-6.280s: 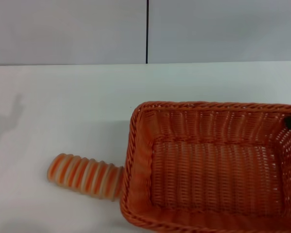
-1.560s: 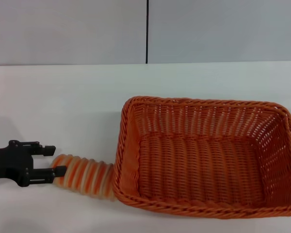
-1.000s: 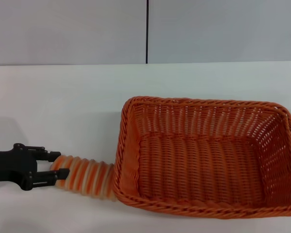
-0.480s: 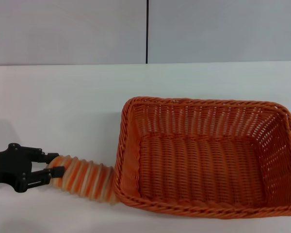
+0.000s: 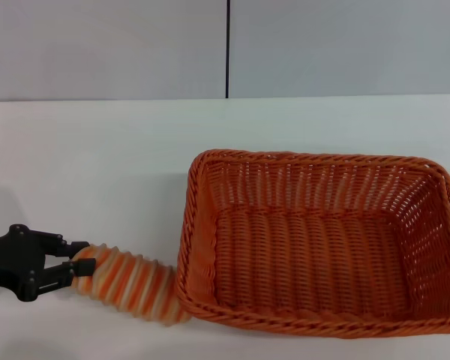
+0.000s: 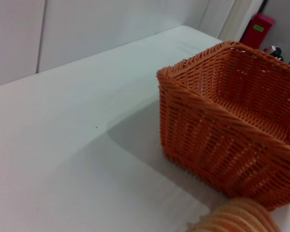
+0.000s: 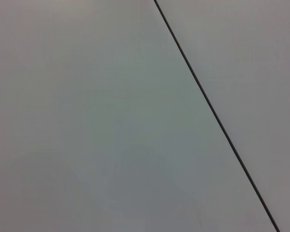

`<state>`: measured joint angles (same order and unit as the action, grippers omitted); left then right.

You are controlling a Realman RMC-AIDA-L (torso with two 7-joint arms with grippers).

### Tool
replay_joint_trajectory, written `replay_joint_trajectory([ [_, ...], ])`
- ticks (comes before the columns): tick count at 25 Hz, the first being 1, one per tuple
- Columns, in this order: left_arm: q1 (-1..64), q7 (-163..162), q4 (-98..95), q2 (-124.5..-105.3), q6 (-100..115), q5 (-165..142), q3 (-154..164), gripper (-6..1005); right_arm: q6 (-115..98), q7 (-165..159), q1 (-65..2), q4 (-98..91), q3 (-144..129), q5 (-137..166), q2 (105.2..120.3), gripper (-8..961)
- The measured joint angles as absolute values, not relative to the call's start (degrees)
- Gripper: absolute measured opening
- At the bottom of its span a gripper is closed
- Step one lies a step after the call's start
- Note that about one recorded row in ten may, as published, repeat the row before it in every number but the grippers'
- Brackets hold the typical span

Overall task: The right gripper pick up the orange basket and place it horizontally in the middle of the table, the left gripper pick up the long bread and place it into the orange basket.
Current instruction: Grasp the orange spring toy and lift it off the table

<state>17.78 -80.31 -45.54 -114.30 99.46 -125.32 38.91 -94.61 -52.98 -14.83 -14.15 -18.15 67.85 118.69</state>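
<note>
Left gripper (image 5: 81, 265) clamps the long bread (image 5: 131, 280) by its outer end; next, lift into orange basket (image 5: 315, 240).

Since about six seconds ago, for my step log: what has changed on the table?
The orange basket was shifted toward the robot's left and released; the right gripper left view. The left gripper came in and closed on the long bread's outer end, tilting it. The rest of the table is unchanged.
</note>
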Motion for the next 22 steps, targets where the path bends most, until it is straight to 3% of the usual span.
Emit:
replay_joint_trajectory([
  [22,18.98,-76.90,-46.92,-114.27,100.17,-125.24,27.03,162,-98.74,-53.97,-14.18,-13.26,-16.36,67.85,118.73,544],
])
